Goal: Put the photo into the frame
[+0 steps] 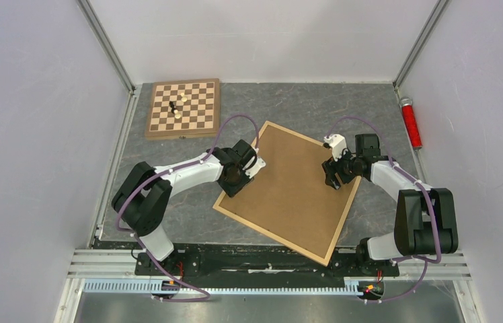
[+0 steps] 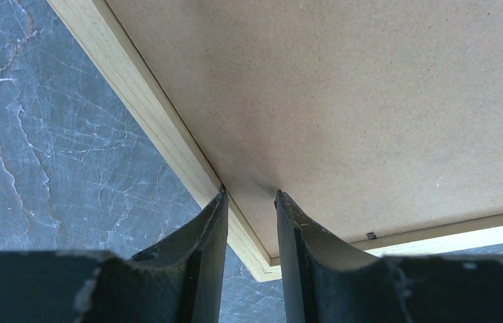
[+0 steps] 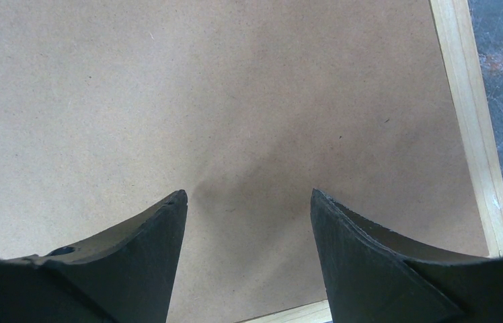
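Top camera first: the frame (image 1: pixel 342 225) lies face down and turned at an angle in the middle of the counter (image 1: pixel 302 101), its brown backing board (image 1: pixel 289 195) filling the light wood border. The left end effector (image 1: pixel 232 185) is over the frame's left edge. The right end effector (image 1: pixel 333 179) is over the board near its right edge. At far left sits a chessboard (image 1: pixel 183 108) with a few chess pieces (image 1: pixel 176 108) on it. A red cylinder (image 1: pixel 410 123) lies along the far right wall.

On to the left wrist: the left end effector (image 2: pixel 250 222) has its jaws only a narrow gap apart, with nothing between them. One fingertip is at the seam where frame (image 2: pixel 158 134) meets backing board (image 2: pixel 370 101), the other over the board. A small metal tab (image 2: pixel 371 235) shows at the frame's inner edge, and the grey marbled counter (image 2: pixel 47 148) lies beyond.

Right wrist now: the right end effector (image 3: pixel 249 195) is spread wide and gripping nothing, both fingers above the bare backing board (image 3: pixel 168 101). The frame (image 3: pixel 467 101) runs down the right side.
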